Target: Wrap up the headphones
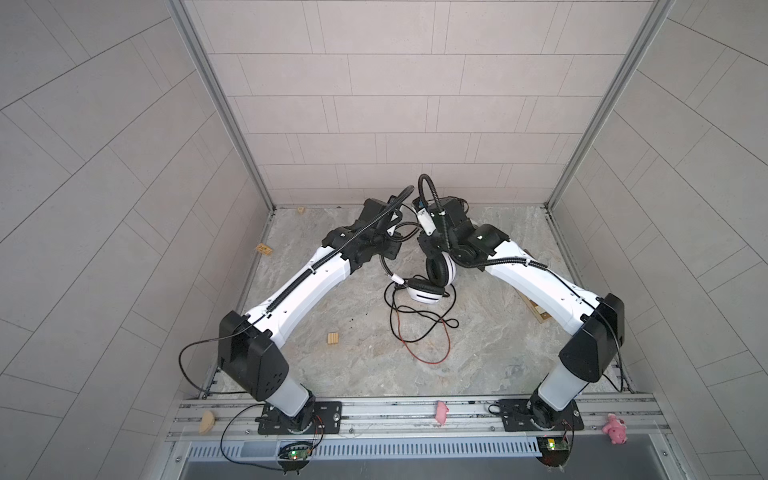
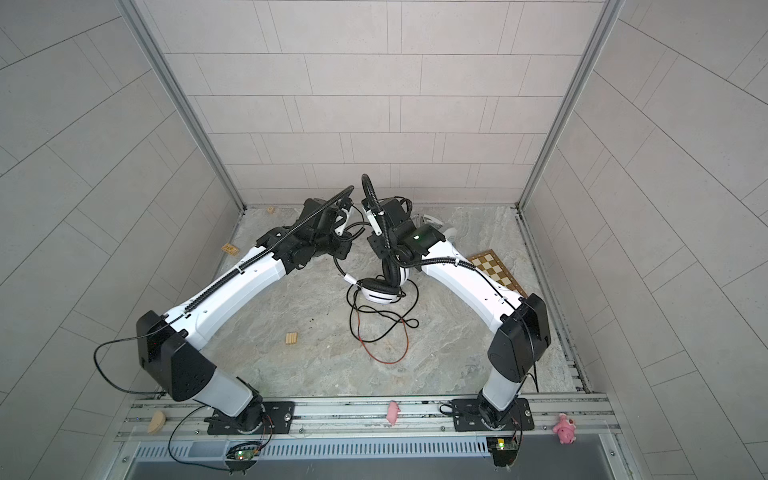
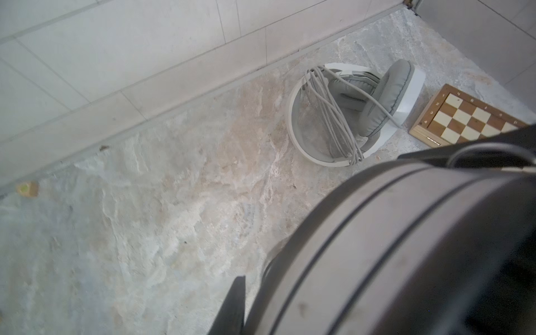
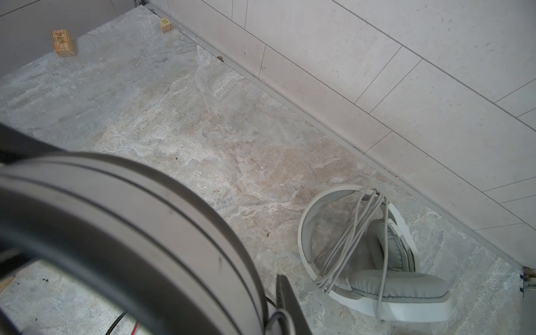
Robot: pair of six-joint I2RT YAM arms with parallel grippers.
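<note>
Mottled stone counter (image 1: 332,374), pale tiled walls (image 1: 374,104). White headphones (image 1: 424,291) lie mid-frame, their headband (image 3: 377,246) close against left claw (image 1: 384,249) and right claw (image 1: 428,245). I cannot tell whether either grips. Probably light. The stiff band suits holding; the floppy cable (image 1: 428,336) would tangle.

White headset (image 1: 424,291): striped cups down mid-table, black-red cable (image 1: 434,363) loose, sprawled. Grey headset (image 3: 348,116): on side by back wall (image 3: 145,58), whitish cable (image 3: 335,116) wound round headband.

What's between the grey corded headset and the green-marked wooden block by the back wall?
Right wrist view: only bare marbled tabletop between grey headset and wooden block.
</note>
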